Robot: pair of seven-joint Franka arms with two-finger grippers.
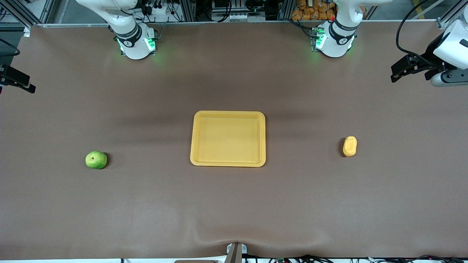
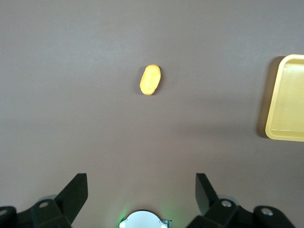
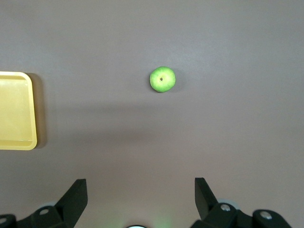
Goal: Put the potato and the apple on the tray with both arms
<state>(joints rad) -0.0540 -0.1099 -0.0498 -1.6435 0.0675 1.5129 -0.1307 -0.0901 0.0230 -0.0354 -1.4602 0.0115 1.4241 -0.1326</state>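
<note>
Right gripper [image 3: 141, 192]: black two-finger pincer, fingers spread wide, empty, at the front view's left edge, high over bare table toward the right arm's end.
Small round bright green apple [image 1: 96, 160]: lower left of the front view, well apart from the tray.
Flat rectangular yellow-orange plastic tray [image 1: 228, 113]: centre, nothing on it.
Small oblong yellow-orange potato [image 1: 350, 146]: right of centre, well apart from the tray.
Left gripper [image 2: 141, 192]: fingers spread, empty, upper right edge.
Step, judged: first reach, neither item grasped. Next move calls for each gripper descending to straddle its own item.
</note>
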